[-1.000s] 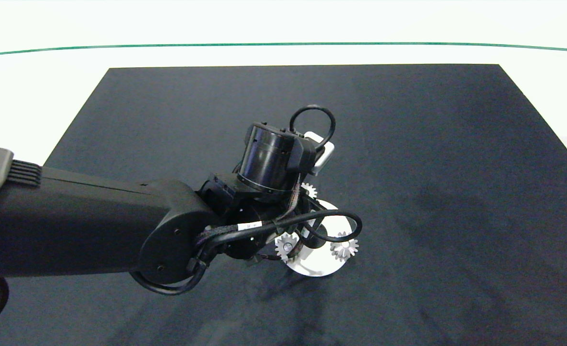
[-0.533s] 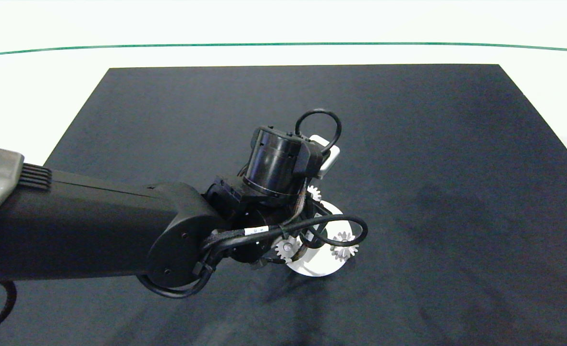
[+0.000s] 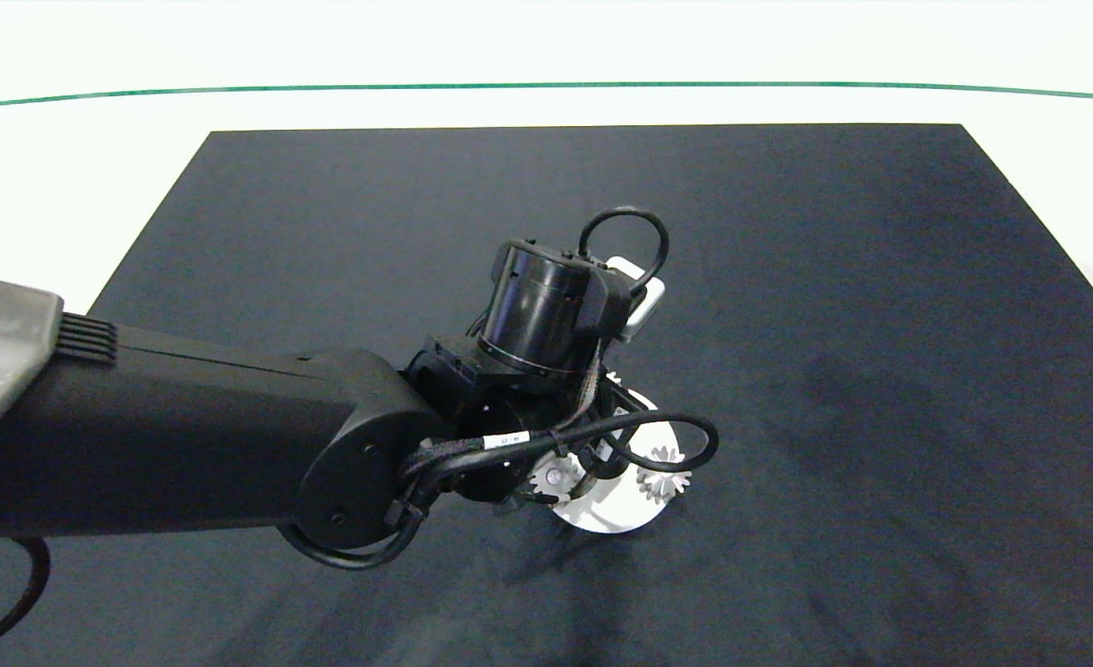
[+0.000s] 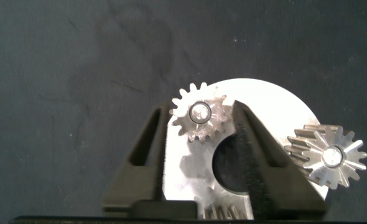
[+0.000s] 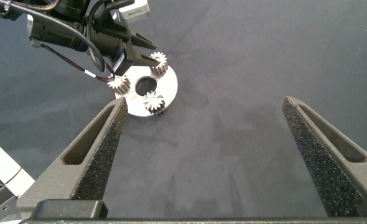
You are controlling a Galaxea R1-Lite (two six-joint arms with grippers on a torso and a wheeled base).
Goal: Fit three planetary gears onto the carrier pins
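Two silvery toothed planetary gears (image 4: 199, 117) sit on the white disc (image 4: 270, 109) near the black mat's (image 3: 787, 278) centre; left gripper (image 4: 200, 163) grips a third between its fingers, having shifted slightly rightward; right gripper (image 5: 211, 155) wide open, empty

Two silvery planetary gears (image 4: 199, 117) seated on carrier pins (image 4: 200, 112), a third in the left gripper, white disc (image 4: 274, 106).

Lighting even and bright, overhead. White table (image 3: 65, 185) near overexposed; its green line (image 3: 546, 86) bows toward the edges, lens distortion. Soft diffuse shadows on dark mat (image 3: 787, 324) below left gripper (image 4: 202, 127). Gear (image 4: 201, 114) between its fingers sharp; finger bases slightly soft.
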